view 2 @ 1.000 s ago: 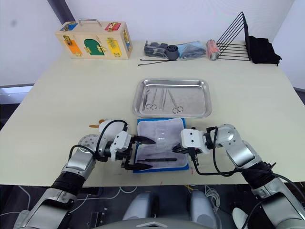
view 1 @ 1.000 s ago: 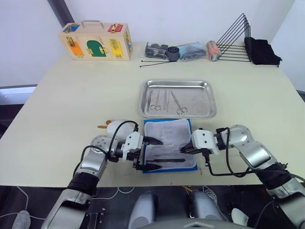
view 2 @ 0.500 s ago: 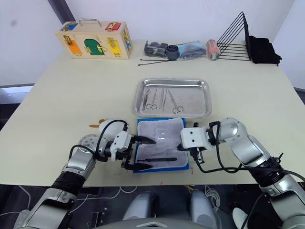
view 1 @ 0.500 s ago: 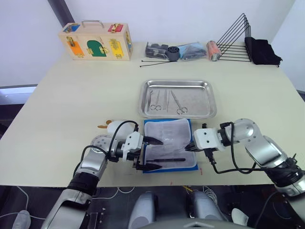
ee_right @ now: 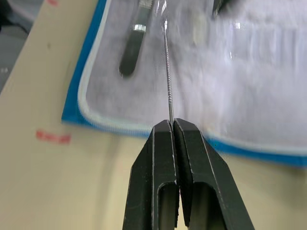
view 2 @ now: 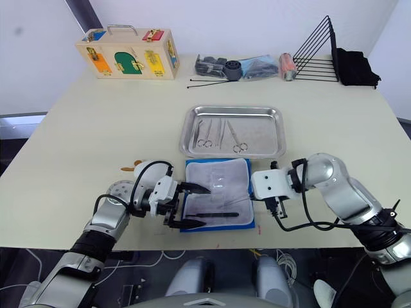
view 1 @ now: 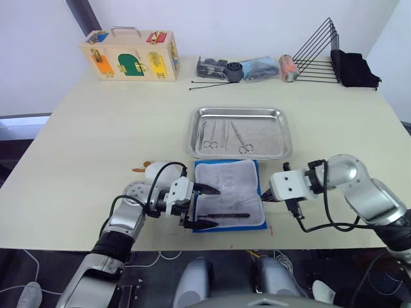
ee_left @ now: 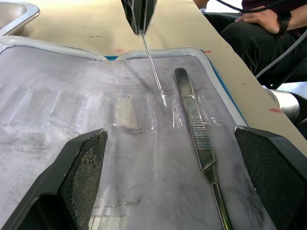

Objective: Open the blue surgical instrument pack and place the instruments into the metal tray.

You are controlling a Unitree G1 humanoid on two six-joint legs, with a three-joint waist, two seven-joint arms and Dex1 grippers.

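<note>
The blue surgical instrument pack lies open near the table's front edge, clear whitish inner side up. A dark slim tool rests on it, seen close as a flat metal handle. My left gripper stands open at the pack's left edge, touching nothing. My right gripper is shut on a thin silvery probe at the pack's right edge; the probe's tip still lies on the plastic. Behind the pack, the metal tray holds scissors and forceps.
A white oval pad lies left of the pack. Along the back edge are a wooden latch box, dark bagged items, long black rods and a black wire rack. A person's hand rests off the table's front.
My right gripper has drawn back to the right, off the pack's edge, pulling the thin probe with it. The left gripper has stayed put.
</note>
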